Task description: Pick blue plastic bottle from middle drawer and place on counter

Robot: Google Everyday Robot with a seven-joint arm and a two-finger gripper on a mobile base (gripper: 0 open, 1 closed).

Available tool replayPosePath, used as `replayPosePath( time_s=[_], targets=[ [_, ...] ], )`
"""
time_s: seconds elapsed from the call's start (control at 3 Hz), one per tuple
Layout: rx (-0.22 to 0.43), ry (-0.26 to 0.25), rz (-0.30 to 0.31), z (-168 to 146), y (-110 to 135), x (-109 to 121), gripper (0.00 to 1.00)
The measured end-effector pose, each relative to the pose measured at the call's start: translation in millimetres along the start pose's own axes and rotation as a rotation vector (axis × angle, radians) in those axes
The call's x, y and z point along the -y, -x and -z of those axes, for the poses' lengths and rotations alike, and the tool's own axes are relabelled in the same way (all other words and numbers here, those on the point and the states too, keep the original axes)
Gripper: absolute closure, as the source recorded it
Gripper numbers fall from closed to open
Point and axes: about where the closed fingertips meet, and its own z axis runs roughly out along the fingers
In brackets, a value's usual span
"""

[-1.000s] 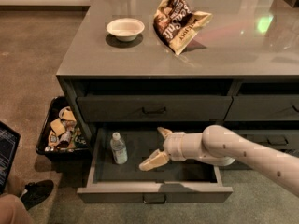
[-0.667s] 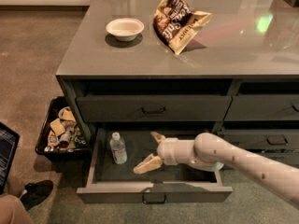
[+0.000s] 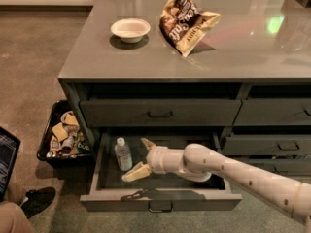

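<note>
The blue plastic bottle stands upright at the left of the open middle drawer; it is clear with a white cap and a pale label. My gripper reaches into the drawer from the right on a white arm. It is open, with one finger at the back and one at the front. The bottle is just left of the fingertips, apart from them. The counter is the glossy grey top above.
A white bowl and a brown snack bag sit on the counter. A black bin of snacks stands on the floor left of the cabinet. A person's shoe and a laptop edge are at the lower left.
My gripper has moved left inside the drawer toward the bottle, staying open. The bottle has not moved.
</note>
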Motion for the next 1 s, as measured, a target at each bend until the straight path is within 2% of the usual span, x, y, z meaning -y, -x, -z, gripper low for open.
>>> replayPosePath(
  time_s=[0.67,1.0],
  targets=[
    [-0.010,-0.006,-0.005,-57.1,-10.6,13.9,0.00],
    [-0.024,0.012,-0.012,-83.2,-18.0,13.5,0.19]
  ],
)
